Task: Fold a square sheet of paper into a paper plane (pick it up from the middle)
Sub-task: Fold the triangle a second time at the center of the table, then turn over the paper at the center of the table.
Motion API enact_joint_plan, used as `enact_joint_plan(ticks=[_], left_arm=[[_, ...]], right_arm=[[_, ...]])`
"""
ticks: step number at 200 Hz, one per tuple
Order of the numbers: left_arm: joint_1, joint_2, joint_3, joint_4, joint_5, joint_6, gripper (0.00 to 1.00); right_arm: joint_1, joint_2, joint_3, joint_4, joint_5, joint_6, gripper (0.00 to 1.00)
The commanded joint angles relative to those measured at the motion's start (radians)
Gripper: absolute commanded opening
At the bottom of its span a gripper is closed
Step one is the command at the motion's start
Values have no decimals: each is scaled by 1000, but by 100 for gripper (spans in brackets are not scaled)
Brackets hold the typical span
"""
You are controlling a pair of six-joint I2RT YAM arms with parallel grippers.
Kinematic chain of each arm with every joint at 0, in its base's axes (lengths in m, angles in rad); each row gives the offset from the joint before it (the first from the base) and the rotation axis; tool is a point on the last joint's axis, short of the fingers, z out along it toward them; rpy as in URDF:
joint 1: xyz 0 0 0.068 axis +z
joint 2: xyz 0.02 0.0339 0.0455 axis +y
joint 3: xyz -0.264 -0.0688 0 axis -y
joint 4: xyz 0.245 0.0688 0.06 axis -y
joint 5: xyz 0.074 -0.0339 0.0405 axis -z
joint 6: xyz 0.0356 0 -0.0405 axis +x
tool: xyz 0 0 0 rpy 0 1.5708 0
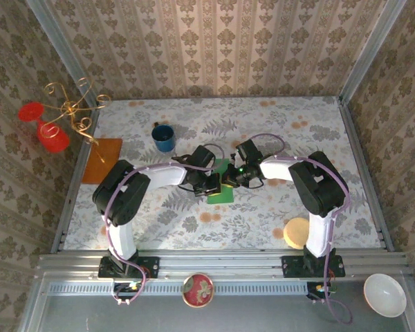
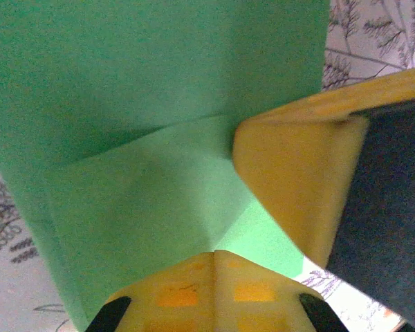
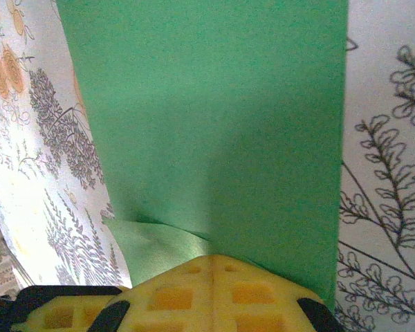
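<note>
Top external: left tool (image 2: 214,257) and right tool (image 3: 213,259) both pinch the green paper (image 1: 222,195) over the tabletop (image 1: 263,214) — likely steadying a crease.

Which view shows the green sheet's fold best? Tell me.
Left wrist: the green sheet is close, its folded flap plain. The right wrist shows a smooth span; the top view, a small patch between the arms.
</note>
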State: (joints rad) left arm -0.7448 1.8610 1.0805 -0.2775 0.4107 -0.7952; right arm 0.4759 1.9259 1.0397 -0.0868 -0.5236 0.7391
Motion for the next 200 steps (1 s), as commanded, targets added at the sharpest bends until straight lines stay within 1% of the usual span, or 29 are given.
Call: enact_joint_plan(ticks=[1,23,42,59,94,111,130,143,156,172,194,200], left_arm=[[3,21,16,-27,-19,28,3],[3,11,-32,-19,-12,14,2],[9,-19,-113,21,19,-20,1],[4,-53,-175,14,20,-32,0],[-17,-148,-251,-105,-11,14,0],[-15,-202,-285,-139,-8,29,0],[-8,-260,-287,-184,-27,51,0],[13,-298,-282,-179,-32,53,0],[36,-332,-270,-144,-26,45,0],[55,-359,-244,-79,-25,33,3],[62,-330,-192,2,-37,14,8],[62,-314,-177,17,-41,10,9]], right_arm=[[6,40,5,-86,50,-20,0],[6,50,14,-106,59,-23,0],[6,60,23,-126,69,-27,0],[4,66,29,-141,73,-30,0],[3,74,37,-160,81,-36,0],[3,73,40,-163,83,-37,0],[3,72,43,-165,83,-40,0],[4,66,45,-161,75,-44,0],[4,54,49,-152,59,-49,0],[4,20,52,-119,20,-45,0],[4,-43,60,-90,-23,-25,0],[4,-62,58,-84,-26,-16,2]])
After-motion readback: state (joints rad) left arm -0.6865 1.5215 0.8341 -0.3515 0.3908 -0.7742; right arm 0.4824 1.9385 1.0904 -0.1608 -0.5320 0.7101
